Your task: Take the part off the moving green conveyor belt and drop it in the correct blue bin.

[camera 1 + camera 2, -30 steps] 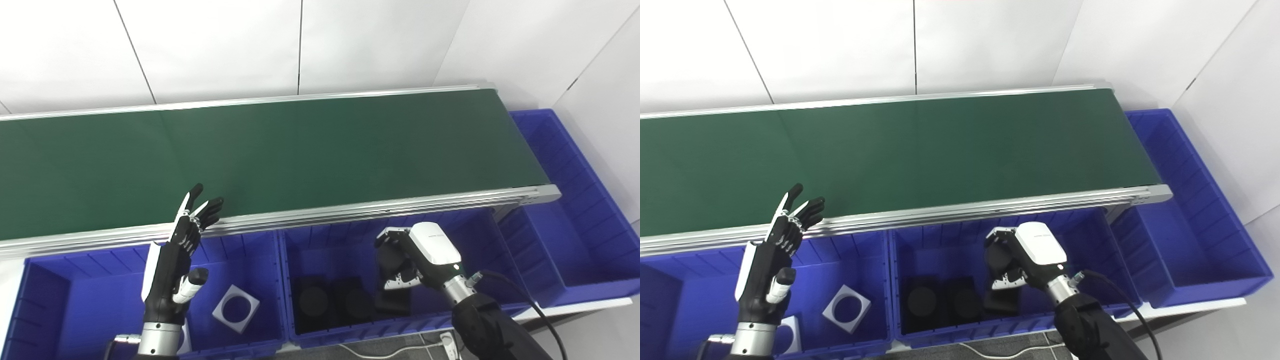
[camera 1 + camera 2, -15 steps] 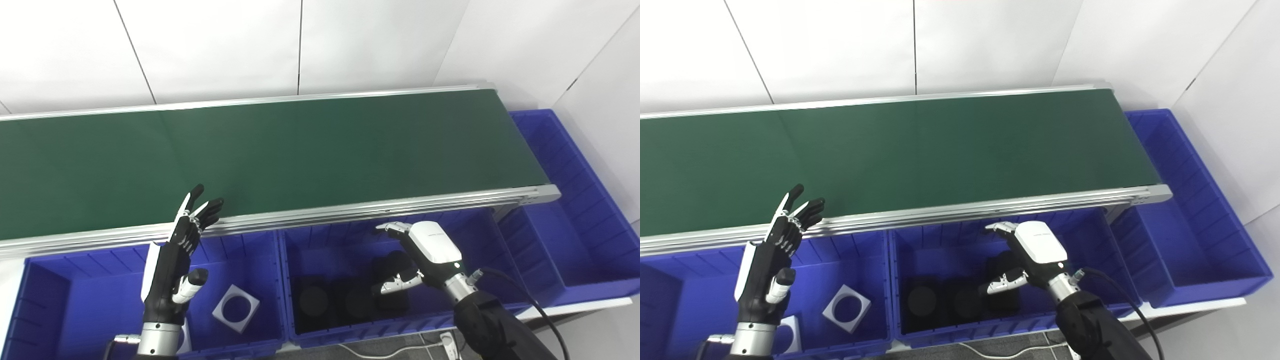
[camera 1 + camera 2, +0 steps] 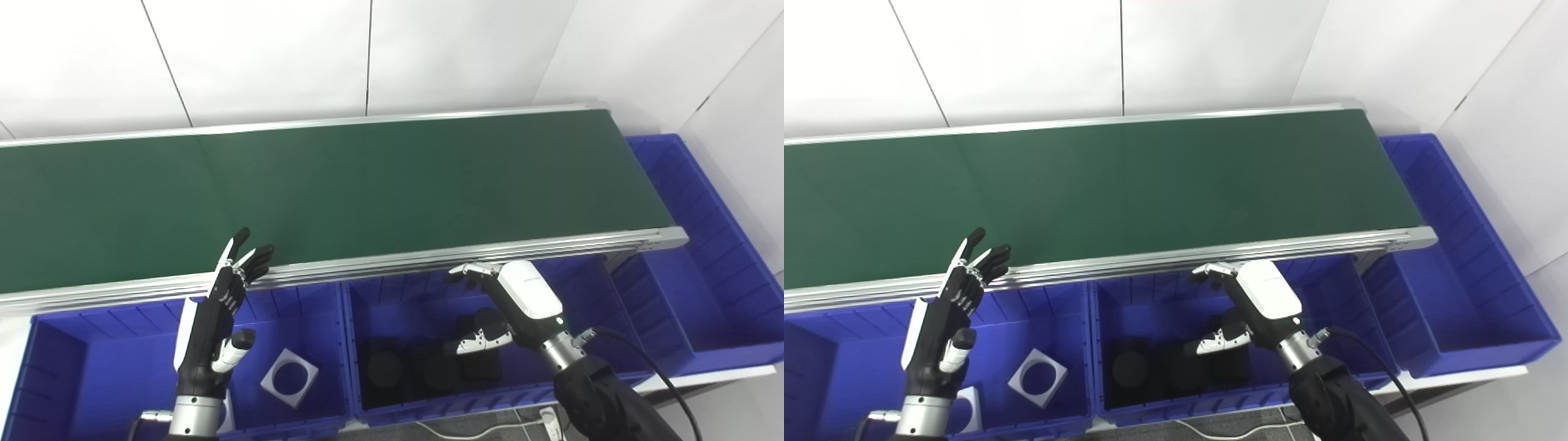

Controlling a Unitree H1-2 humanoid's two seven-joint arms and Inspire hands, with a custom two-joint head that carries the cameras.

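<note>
The green conveyor belt carries no part in view. My right hand is open and empty above the middle blue bin, fingers spread toward the belt's near rail. Several black parts lie on that bin's floor under and left of the hand. My left hand is open and empty, held upright over the left blue bin, fingertips level with the belt's near rail. A white square part with a round hole lies in the left bin; another white part shows beside the left wrist.
A long blue bin stands at the belt's right end. The belt's aluminium rail runs between hands and belt. White wall panels rise behind. A cable lies on the floor in front of the bins.
My right hand opened and let a black part fall into the middle bin, then rose a little toward the rail. My left hand has not moved.
</note>
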